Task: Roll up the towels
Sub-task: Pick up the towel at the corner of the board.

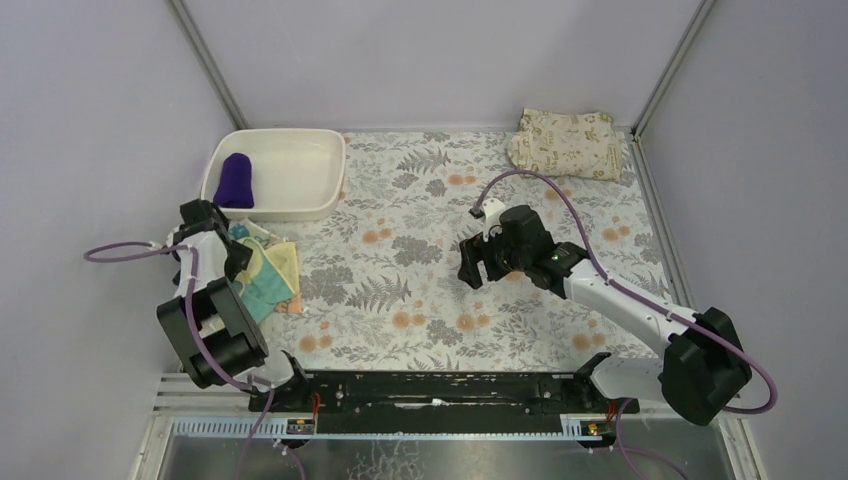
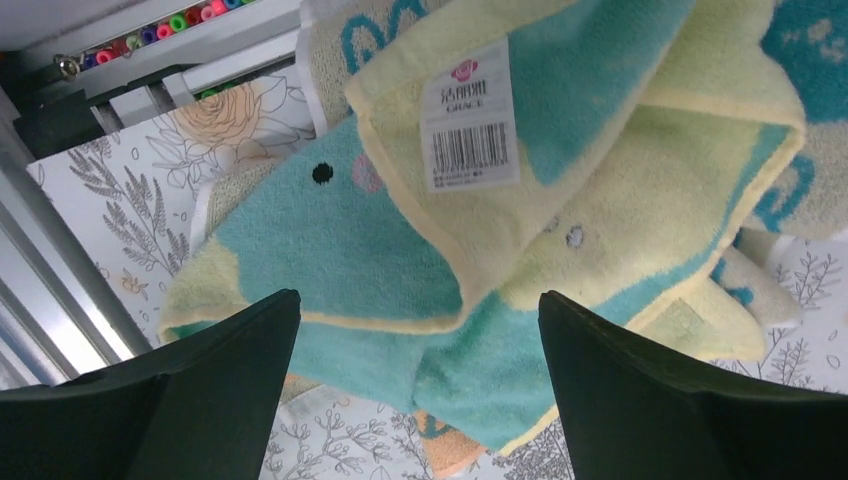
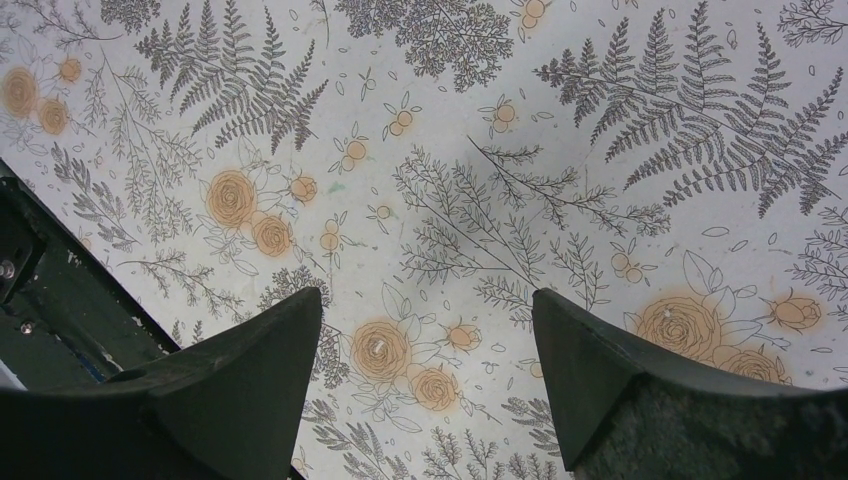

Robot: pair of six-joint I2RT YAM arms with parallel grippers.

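The dark purple towel (image 1: 236, 180) lies rolled in the white tray (image 1: 300, 150) at the back left. The pale yellow towel with teal marks (image 1: 270, 275) lies crumpled in front of the tray, and its white barcode label (image 2: 470, 115) faces up. A teal towel with pale swirls (image 1: 240, 232) peeks out beside it, seen at the top right of the left wrist view (image 2: 815, 55). My left gripper (image 1: 240, 262) is open just above the yellow towel's (image 2: 640, 180) near edge, its fingers astride the edge (image 2: 418, 300). My right gripper (image 1: 478, 268) is open and empty over the bare tablecloth (image 3: 428, 295).
A larger beige leaf-printed folded cloth (image 1: 565, 142) lies at the back right corner. The floral tablecloth (image 1: 400, 290) covers the table. Grey walls close in the left, back and right. A black rail (image 1: 440, 392) runs along the near edge between the arm bases.
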